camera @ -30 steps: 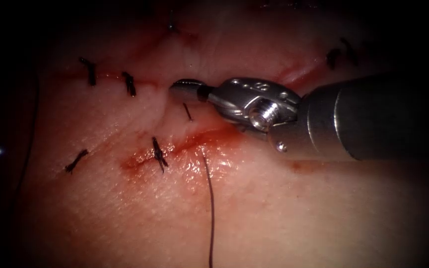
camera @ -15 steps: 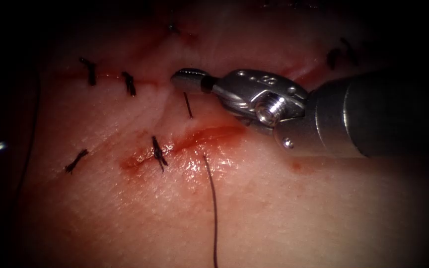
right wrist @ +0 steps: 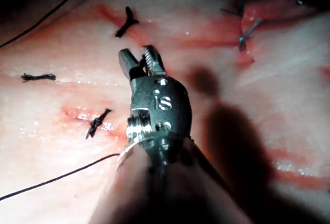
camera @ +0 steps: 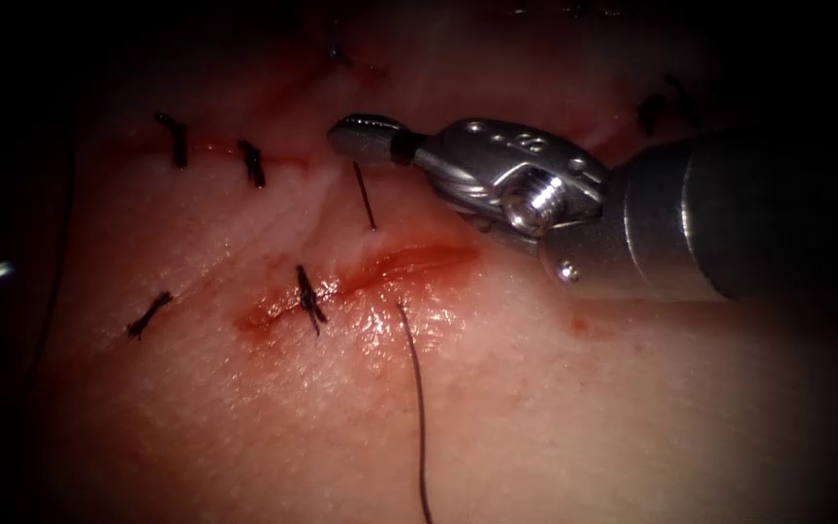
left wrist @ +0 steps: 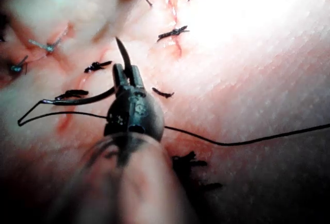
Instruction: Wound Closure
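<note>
Several stitches (camera: 308,299) in; left tool (left wrist: 126,72) pinches the needle (left wrist: 122,55) off the tissue (camera: 555,417), right tool (right wrist: 142,62) spread, empty

Two tools, one needle (left wrist: 122,55) (curved), one thread (camera: 417,408)

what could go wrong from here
1. The left tool holds the needle near its tip, out of the tissue. The bare point sits close over a stitch and could snag it.
2. The thread trails loose across the tissue and might catch on a tool or a stitch.
3. The right tool holds nothing, its jaws parted just above a short thread strand it could nick.
</note>
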`<state>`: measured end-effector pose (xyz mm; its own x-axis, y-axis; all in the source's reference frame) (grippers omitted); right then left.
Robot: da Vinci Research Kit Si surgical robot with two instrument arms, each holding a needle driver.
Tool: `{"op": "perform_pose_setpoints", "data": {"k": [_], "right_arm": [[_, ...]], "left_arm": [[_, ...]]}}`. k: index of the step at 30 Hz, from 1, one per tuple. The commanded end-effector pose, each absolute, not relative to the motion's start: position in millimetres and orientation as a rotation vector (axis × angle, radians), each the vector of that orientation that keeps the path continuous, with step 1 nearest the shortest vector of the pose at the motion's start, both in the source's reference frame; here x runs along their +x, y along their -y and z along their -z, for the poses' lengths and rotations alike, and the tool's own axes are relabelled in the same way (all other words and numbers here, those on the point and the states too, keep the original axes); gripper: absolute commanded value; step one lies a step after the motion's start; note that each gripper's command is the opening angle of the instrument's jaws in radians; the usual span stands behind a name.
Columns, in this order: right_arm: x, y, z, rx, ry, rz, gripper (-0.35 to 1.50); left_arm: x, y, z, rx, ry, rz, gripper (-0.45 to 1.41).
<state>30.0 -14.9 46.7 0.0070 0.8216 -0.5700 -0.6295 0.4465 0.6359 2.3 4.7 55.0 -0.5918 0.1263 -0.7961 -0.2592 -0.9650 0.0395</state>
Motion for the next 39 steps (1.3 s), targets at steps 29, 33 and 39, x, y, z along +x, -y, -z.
{"op": "perform_pose_setpoints", "data": {"k": [29,33,39], "right_arm": [[18.7,15.4,-44,-0.228,-1.105,-0.537,1.48],[18.8,16.1,-44,-0.223,-1.102,-0.525,1.48],[19.4,17.4,-45,-0.185,-1.077,-0.490,1.48]], "left_arm": [[3.5,-8.7,-70,-1.020,-0.201,-2.458,1.40],[3.7,-8.4,-67,-0.994,-0.177,-2.452,1.40],[3.0,-4.9,-59,-0.999,-0.165,-2.545,1.28]]}}
